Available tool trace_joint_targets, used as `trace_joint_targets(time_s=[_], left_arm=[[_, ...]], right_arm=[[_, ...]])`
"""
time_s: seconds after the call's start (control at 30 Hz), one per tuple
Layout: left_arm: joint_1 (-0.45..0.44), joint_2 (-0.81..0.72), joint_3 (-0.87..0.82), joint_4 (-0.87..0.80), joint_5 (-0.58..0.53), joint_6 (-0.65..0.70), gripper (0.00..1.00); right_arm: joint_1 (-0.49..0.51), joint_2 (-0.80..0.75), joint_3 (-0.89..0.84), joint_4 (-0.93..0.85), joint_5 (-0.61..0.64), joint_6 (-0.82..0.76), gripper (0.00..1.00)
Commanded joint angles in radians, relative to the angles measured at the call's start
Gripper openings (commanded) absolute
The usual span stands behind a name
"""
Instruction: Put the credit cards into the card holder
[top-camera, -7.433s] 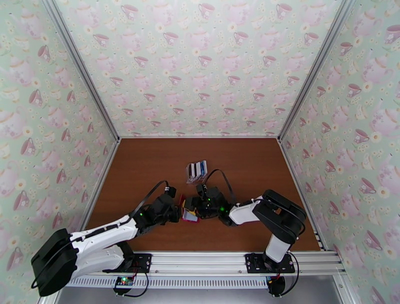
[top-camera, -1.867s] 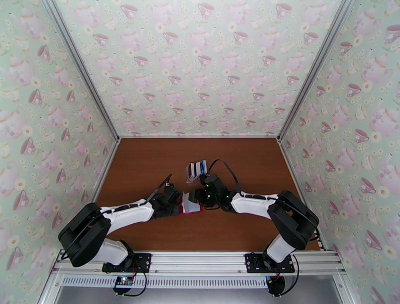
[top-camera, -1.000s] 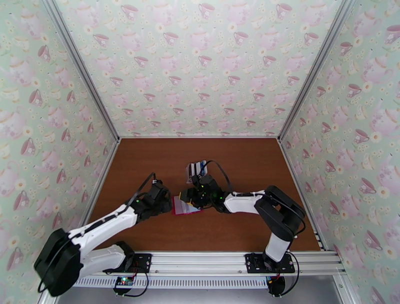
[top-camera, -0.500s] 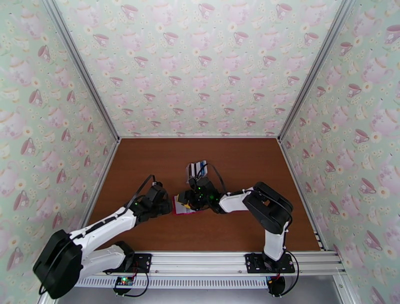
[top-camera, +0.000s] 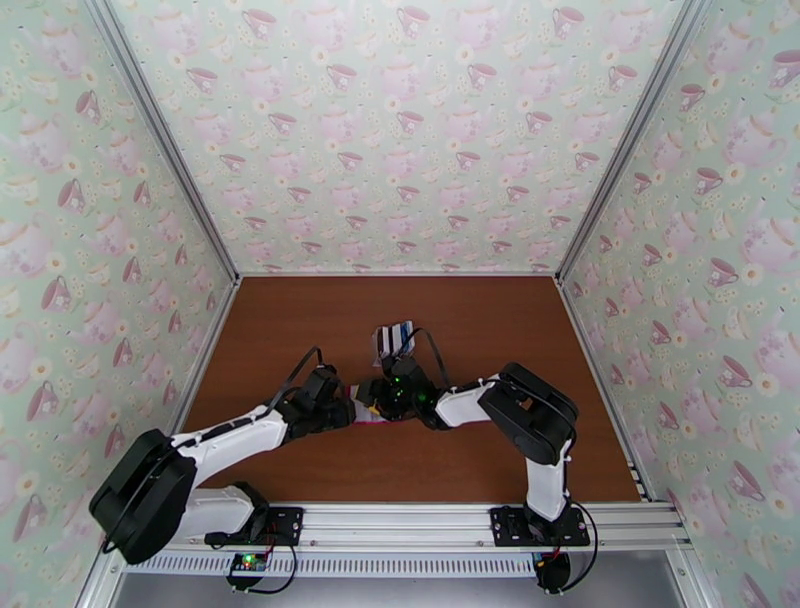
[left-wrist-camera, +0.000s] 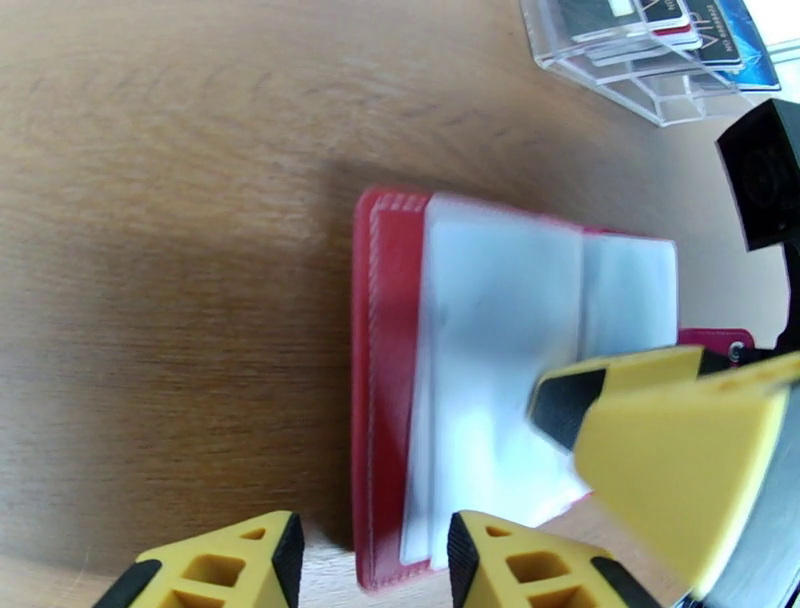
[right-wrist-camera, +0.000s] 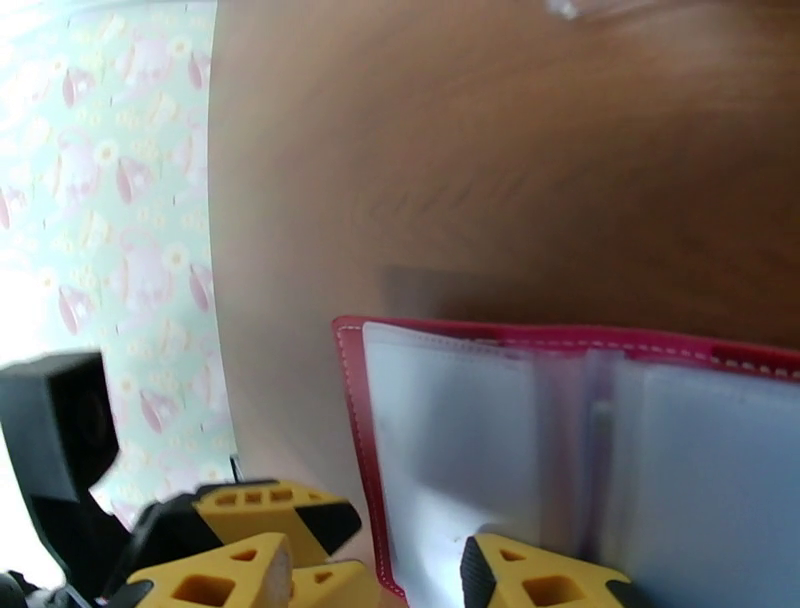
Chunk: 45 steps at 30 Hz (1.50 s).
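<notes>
The red card holder (top-camera: 360, 412) lies open and flat on the brown table, its pale pockets (left-wrist-camera: 500, 400) facing up. My left gripper (top-camera: 338, 408) is at its left side, open, its jaws astride the red cover's near edge (left-wrist-camera: 372, 530). From the right, my right gripper (top-camera: 382, 398) reaches over the wallet, open (right-wrist-camera: 378, 550), with one yellow finger (left-wrist-camera: 660, 440) resting over the pocket pages (right-wrist-camera: 460, 430). Neither gripper holds a card. Several credit cards (top-camera: 395, 338) stand in a clear rack just behind the wallet (left-wrist-camera: 650, 15).
The clear plastic rack (left-wrist-camera: 650, 85) stands a short way behind the two grippers. Patterned walls close in the table (top-camera: 300, 330) at the left, back and right. The right arm's elbow (top-camera: 535, 405) is folded close to the right of the wallet.
My left gripper has moved right, up to the wallet's left edge. The right arm's elbow has swung left and folded in, its gripper staying over the wallet. The wallet has barely shifted.
</notes>
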Motion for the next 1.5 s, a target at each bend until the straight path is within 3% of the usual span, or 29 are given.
trace_joint_targets(time_s=[0.0,0.2,0.33,0.4,0.67,0.9,1.27,1.47], left_arm=[[0.007,0.063,0.022,-0.024,-0.021,0.016,0.43],[0.007,0.144,0.045,-0.03,-0.039,0.025,0.38],[0.008,0.11,0.032,-0.035,-0.049,0.017,0.18],[0.007,0.08,0.025,-0.041,-0.058,0.014,0.17],[0.011,-0.037,0.019,-0.064,-0.071,0.014,0.3],[0.014,-0.11,0.018,-0.055,-0.062,0.026,0.49],[0.02,0.083,0.043,0.032,-0.009,0.047,0.5],[0.022,0.146,0.054,0.021,-0.025,0.047,0.44]], right_arm=[[0.002,0.043,-0.029,0.019,0.069,0.058,0.51],[0.001,-0.009,-0.021,0.078,0.012,0.055,0.52],[0.0,-0.084,-0.015,0.01,0.009,0.0,0.53],[0.0,-0.108,0.003,-0.064,0.028,-0.047,0.54],[-0.005,-0.073,0.055,-0.149,0.023,-0.085,0.53],[-0.006,-0.018,0.073,-0.142,0.017,-0.086,0.53],[0.0,0.036,0.071,-0.115,0.019,-0.061,0.53],[0.0,0.03,0.053,-0.116,0.021,-0.054,0.53]])
